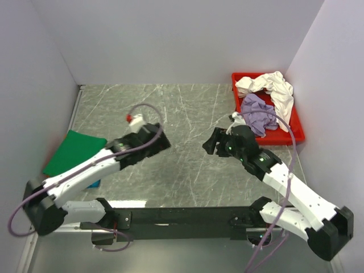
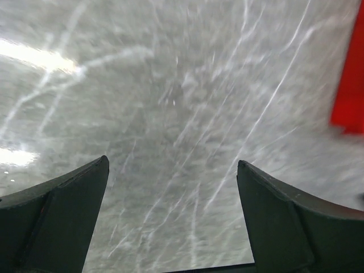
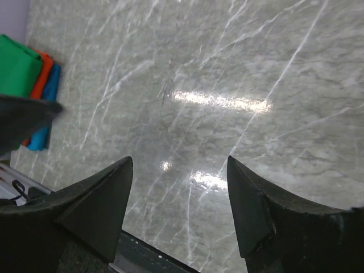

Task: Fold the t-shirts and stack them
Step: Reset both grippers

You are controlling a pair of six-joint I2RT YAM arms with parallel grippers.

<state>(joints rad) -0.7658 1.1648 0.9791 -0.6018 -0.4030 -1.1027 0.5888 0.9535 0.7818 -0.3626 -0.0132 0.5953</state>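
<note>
A folded bright green t-shirt lies at the table's left edge, topping a stack. The right wrist view shows the green t-shirt with the orange and teal ones under it. A crumpled cream-white t-shirt and a lavender one lie in the red tray at the back right. My left gripper hovers open over bare table right of the stack, nothing between its fingers. My right gripper stands open and empty over the table's middle, left of the tray.
The marble-patterned table is walled in on three sides. The tray's red edge shows at the right of the left wrist view. The black base rail runs along the near edge. A dark blurred part intrudes at the right wrist view's left.
</note>
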